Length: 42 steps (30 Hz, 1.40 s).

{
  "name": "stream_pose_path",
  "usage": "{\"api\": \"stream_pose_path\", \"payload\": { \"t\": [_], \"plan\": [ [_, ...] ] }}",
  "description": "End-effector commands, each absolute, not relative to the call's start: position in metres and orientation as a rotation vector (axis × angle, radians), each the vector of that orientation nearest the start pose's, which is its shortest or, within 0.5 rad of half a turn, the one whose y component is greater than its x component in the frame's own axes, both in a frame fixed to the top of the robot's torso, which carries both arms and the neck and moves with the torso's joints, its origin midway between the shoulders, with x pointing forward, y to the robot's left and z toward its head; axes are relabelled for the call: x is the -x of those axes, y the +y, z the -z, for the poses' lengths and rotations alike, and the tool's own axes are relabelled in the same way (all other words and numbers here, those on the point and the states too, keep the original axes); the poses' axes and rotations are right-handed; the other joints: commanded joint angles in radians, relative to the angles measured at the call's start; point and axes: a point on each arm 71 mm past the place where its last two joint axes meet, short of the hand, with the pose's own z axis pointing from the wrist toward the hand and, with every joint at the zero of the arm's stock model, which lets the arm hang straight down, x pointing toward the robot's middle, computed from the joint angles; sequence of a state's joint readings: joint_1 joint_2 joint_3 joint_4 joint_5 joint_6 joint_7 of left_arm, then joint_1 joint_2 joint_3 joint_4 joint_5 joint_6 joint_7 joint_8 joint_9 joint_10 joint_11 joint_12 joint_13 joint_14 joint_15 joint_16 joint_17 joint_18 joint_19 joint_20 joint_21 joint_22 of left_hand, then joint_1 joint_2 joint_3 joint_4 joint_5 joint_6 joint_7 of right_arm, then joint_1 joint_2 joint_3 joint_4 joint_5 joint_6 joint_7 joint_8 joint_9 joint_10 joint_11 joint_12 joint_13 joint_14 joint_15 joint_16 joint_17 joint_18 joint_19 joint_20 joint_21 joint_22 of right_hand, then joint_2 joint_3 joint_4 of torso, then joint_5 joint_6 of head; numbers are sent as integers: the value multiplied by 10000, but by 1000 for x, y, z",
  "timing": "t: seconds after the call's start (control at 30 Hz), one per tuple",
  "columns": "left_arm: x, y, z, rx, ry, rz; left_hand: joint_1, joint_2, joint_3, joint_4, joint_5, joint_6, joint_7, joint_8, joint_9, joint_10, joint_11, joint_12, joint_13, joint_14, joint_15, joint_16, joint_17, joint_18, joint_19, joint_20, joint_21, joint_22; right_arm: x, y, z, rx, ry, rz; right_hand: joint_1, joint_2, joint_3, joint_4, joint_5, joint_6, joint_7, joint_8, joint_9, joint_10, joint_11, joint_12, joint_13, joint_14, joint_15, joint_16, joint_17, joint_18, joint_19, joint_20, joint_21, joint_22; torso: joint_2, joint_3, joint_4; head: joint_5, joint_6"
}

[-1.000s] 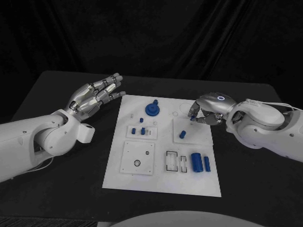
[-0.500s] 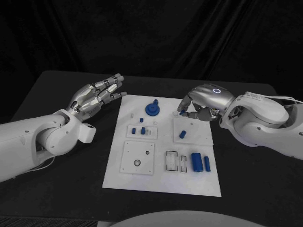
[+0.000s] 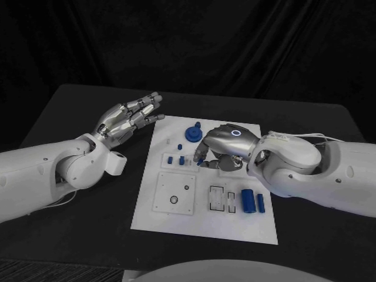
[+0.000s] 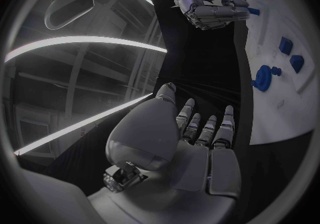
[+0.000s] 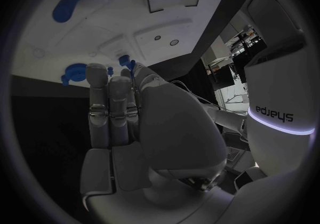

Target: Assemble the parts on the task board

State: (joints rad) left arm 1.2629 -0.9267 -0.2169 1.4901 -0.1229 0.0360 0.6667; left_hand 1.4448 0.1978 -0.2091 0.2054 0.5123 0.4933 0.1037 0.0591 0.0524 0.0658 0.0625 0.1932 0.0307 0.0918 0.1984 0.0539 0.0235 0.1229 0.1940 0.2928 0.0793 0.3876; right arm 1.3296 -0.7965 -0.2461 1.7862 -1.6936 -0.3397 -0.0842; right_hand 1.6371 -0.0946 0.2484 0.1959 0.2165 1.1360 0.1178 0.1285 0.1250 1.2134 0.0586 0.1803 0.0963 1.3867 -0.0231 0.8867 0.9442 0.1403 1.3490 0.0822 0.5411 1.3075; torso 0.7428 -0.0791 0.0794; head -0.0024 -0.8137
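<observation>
Centrally on the black desk (image 3: 86,106) lies the white task board (image 3: 201,220), with blue parts on it: a round knobbed piece (image 3: 192,134) near its far edge, small pegs (image 3: 175,158) by the middle, and two cylinders (image 3: 251,201) lying side by side nearer the robot. Over the board's middle, the right robot hand (image 3: 218,154) has its fingers curled downward, fingertips close to the small pegs; whether it pinches anything I cannot tell. Beside the board's far left corner, the left robot hand (image 3: 130,116) hovers with fingers spread, holding nothing.

Right hand (image 3: 220,148) covers task board (image 3: 207,226) middle; whether fingertips pinch part, cannot tell.
</observation>
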Motion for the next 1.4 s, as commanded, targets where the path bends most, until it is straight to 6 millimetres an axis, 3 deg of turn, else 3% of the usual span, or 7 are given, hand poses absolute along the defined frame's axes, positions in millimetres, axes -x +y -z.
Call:
{"api": "stream_pose_path", "payload": {
  "t": [0.03,0.2,0.5,0.8,1.4],
  "plan": [
    [-469,242,192,7964,14533,18468,90,-11,-2,-64,65,67,-18,66,15,-12,89,33,17,35,8,35,10,-78,-10,10,-19,-8,-403,-97,185,7201,15751,-8085,66,-1,48,24,52,29,34,-57,-9,77,-29,-43,18,54,6,-13,-6,29,50,-31,16,763,-14,0,-3,63,-52],
    [-469,241,192,7959,14547,18478,91,-1,3,-64,64,78,-7,69,17,-8,102,40,17,38,13,40,10,-85,-12,10,-23,-17,-399,-85,195,7500,15981,-8247,61,-5,50,23,56,32,35,-58,-9,81,-28,-46,17,49,7,-31,-21,30,47,-31,5,761,-20,15,7,106,-137],
    [-469,240,193,7945,14565,18521,91,8,7,-62,59,68,0,69,15,-9,109,35,16,31,16,37,8,-91,-34,10,-34,-61,-391,-72,206,7746,16209,-8552,57,-11,58,17,66,26,37,-66,-12,84,-26,-52,14,49,8,-26,-15,30,42,-31,-4,759,-11,10,16,138,-238],
    [-470,239,193,7946,14589,18527,92,14,11,-62,55,68,4,69,15,-8,114,35,16,30,18,39,8,-96,-41,9,-39,-76,-387,-71,209,7744,16268,-8665,51,-24,67,8,76,19,41,-77,-16,88,-24,-62,10,42,10,-46,-30,35,28,-32,-43,751,-12,15,-6,199,-283],
    [-470,238,194,7957,14667,18573,94,23,16,-62,52,68,9,69,15,-9,120,32,15,31,22,41,8,-101,-42,9,-42,-78,-388,-72,216,7779,16584,-8506,26,-50,95,-11,91,-7,54,-110,-27,79,-11,-96,-4,14,18,-105,-73,44,-7,-30,-125,734,-18,31,-12,172,-445]
  ]
}}
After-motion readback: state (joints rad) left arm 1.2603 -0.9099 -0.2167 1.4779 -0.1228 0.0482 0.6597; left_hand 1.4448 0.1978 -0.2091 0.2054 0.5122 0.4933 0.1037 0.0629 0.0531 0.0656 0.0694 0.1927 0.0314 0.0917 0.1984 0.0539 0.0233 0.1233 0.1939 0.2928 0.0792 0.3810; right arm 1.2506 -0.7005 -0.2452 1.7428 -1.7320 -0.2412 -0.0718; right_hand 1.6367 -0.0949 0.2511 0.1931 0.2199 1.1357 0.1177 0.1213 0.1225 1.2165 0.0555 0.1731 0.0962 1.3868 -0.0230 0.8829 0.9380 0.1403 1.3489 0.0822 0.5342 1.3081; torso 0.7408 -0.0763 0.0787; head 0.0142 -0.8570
